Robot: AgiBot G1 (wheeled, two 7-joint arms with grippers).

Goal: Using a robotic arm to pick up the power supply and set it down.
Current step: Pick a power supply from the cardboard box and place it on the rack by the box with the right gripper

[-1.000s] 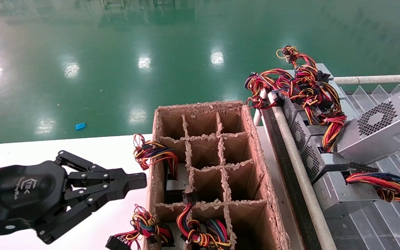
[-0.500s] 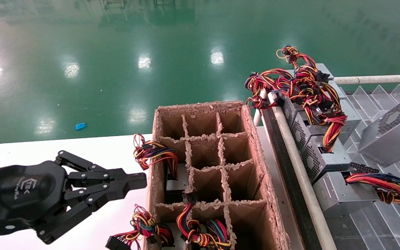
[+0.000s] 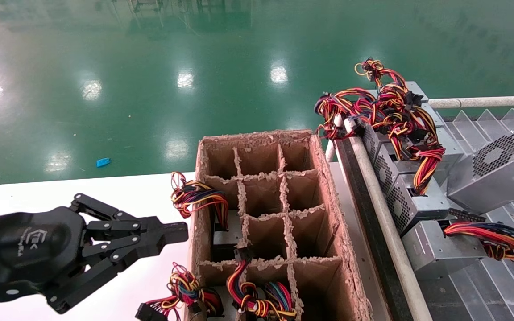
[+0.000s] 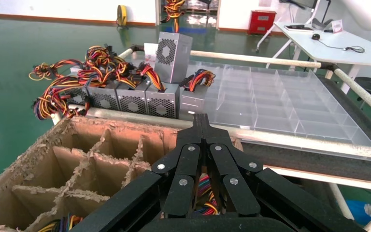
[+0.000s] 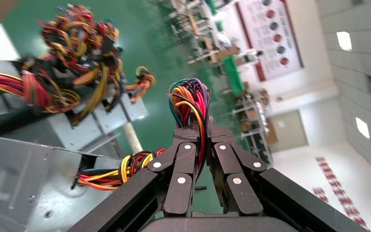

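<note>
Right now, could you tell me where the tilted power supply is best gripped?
By its wire bundle, from the cable end, as the right gripper appears to hold it. The power supply casing is broad and smooth, while the bunched wires fit between the fingers.

The left pincer (image 3: 174,233) is matt black throughout — a rounded, bulbous housing stamped with a small white logo, from which flat linked bars fan out, pinned at each joint by silver round-head screws. A grey box-like wrist part sits at its rear edge in the head view. The right pincer (image 5: 206,133) is built the same way — black angular links, paired silver screws, two narrow fingers (image 5: 187,137) ending in squared tips.
</note>
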